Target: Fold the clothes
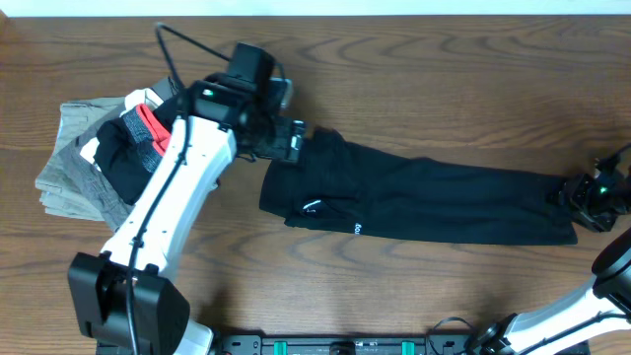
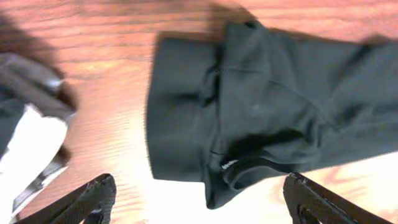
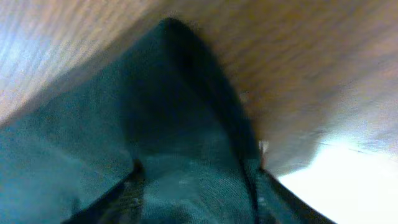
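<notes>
The left pincer (image 2: 200,180) hangs wide open over the left end of the black T-shirt (image 1: 434,202) and holds nothing. The right pincer (image 1: 580,195) sits at the far end, and I cannot tell whether it grips. The shirt lies in a long band across the counter (image 1: 444,79), probably laid straight for a crosswise fold.

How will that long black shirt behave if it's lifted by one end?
Probably floppy: the black T-shirt lies flat in a long strip with soft creases, so it would likely sag and unfold. It looks thin, so probably light. Pushed across the wooden table, it would likely bunch up rather than slide whole.
</notes>
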{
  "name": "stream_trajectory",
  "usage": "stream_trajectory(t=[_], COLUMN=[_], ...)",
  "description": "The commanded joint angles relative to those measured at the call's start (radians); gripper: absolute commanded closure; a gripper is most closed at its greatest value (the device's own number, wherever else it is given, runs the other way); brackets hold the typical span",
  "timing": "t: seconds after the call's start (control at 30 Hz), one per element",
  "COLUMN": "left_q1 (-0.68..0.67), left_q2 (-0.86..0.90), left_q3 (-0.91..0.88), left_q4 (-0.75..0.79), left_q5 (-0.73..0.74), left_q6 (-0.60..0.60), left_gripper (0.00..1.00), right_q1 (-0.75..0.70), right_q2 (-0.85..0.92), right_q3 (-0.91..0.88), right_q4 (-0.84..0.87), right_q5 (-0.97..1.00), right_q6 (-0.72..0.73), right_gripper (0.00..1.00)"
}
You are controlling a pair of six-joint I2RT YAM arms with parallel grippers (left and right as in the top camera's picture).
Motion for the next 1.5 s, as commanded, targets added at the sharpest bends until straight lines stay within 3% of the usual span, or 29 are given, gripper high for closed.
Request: stream_trajectory(t=[0.0, 0.2, 0.47, 0.73, 1.03, 1.47], left_q1=[0.039, 0.066, 0.066, 0.066, 0.095, 0.135], left_q2=[0.000, 0.000, 0.000, 0.000, -0.056, -0.137], left_q3=[0.005, 0.005, 0.005, 0.005, 0.016, 0.016], left_q4=[-0.002, -0.002, -0.006, 0.006, 0.007, 0.005], left_q5=[-0.001, -0.002, -0.002, -0.002, -0.002, -0.002], left_q6=[-0.014, -0.007, 0.005, 0.005, 0.005, 0.005], left_gripper=[0.12, 0.11, 0.11, 0.11, 0.11, 0.07], right_q1=[0.034, 0.047, 0.029, 0.109, 0.460, 0.970], right_q2=[0.042, 0.023, -0.133, -0.294, -0.311, -0.276], right_q3=[-0.015, 0.008, 0.188, 0.284, 0.262, 0.126], right_q4=[-0.016, -0.042, -0.116, -0.195, -0.258, -0.106], right_q5=[-0.099, -0.119, 0.014, -0.096, -0.114, -0.061], right_q6=[-0.066, -0.065, 0.006, 0.021, 0.022, 0.206], right_gripper=[0.60, 0.99, 0.99, 0.99, 0.99, 0.99])
